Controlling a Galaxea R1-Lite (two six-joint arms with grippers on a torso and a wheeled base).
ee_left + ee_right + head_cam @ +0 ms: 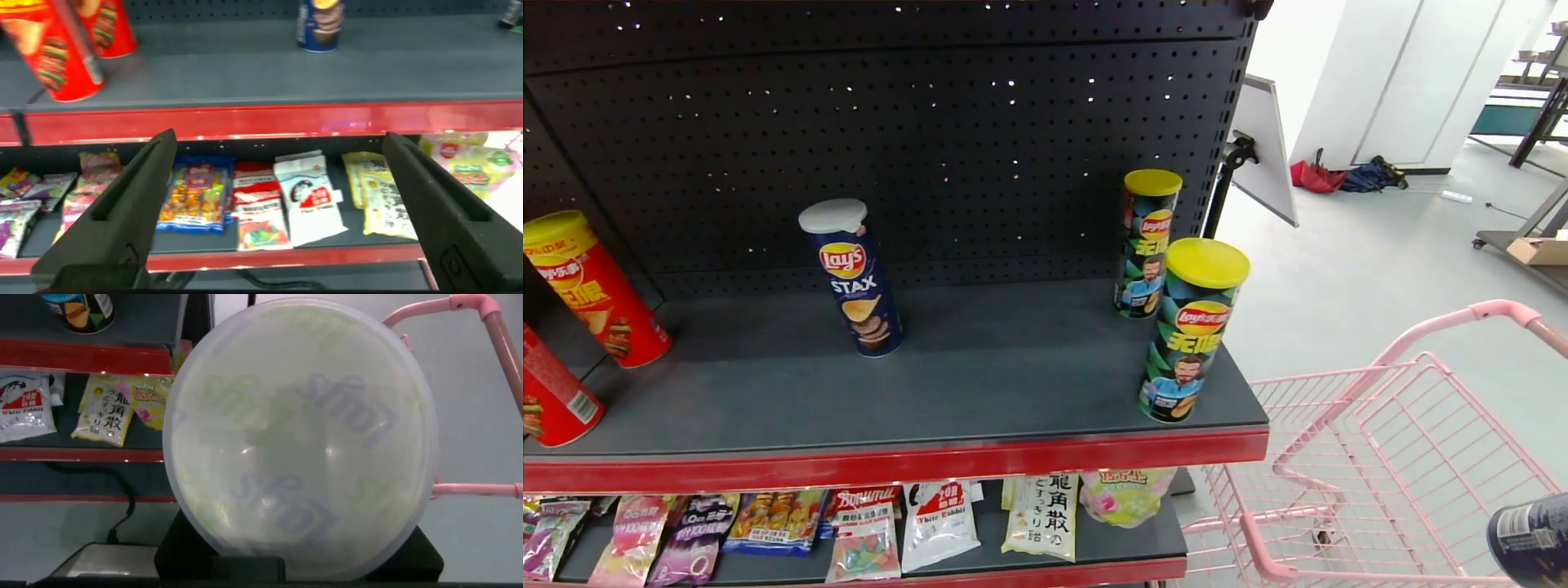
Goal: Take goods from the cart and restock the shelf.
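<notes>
A dark blue chips can (1531,539) shows at the lower right corner of the head view, over the pink wire cart (1380,457). Its clear lid (302,433) faces the right wrist camera, and my right gripper (298,567) is shut on this can, its fingers mostly hidden behind it. The dark shelf (1013,367) with a red front edge carries a matching blue can (854,278) upright in the middle. My left gripper (278,139) is open and holds nothing, level with the shelf's red edge (261,122).
Two green cans with yellow lids (1192,327) (1147,241) stand at the shelf's right end, two red cans (592,286) (551,392) at its left. Snack bags (866,531) fill the lower shelf. Bare shelf lies between the blue and green cans.
</notes>
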